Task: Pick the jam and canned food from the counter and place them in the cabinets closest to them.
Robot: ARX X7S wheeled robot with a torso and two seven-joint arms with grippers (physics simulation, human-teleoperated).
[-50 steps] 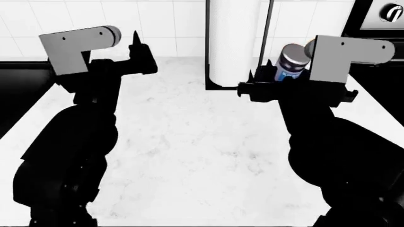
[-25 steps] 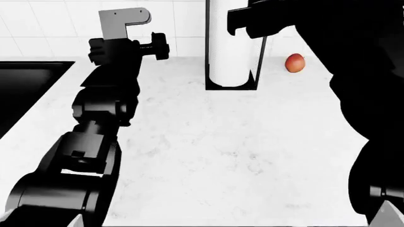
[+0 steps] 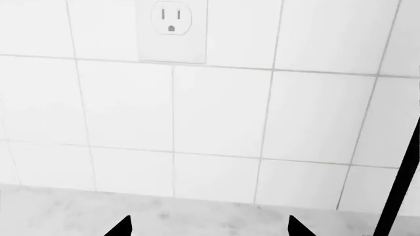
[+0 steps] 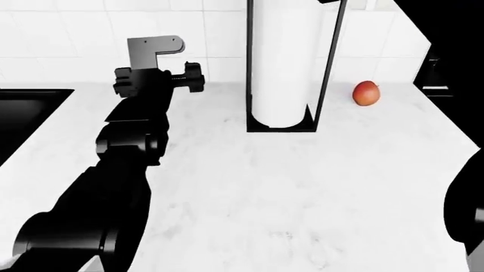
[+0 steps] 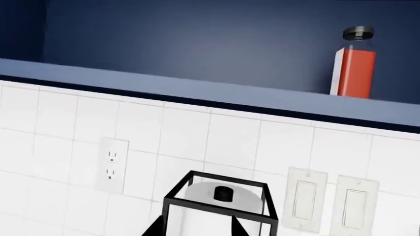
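Left gripper (image 3: 206, 227) gapes empty at white wall tiles; only right wrist view shows red bottle (image 5: 355, 64) shelved; right gripper's grip unclear.

White square-tiled backsplash wall (image 4: 68, 39) with white double electrical outlet (image 3: 171, 18). Two white rocker light switches (image 5: 328, 206) further along tiles. Dark blue open upper cabinet shelf (image 5: 196, 88) above. Black sink basin (image 4: 26, 113) recessed at far left.

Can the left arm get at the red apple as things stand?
Probably not directly: the paper towel holder stands between the left end effector and the apple, so it would need to swing around.
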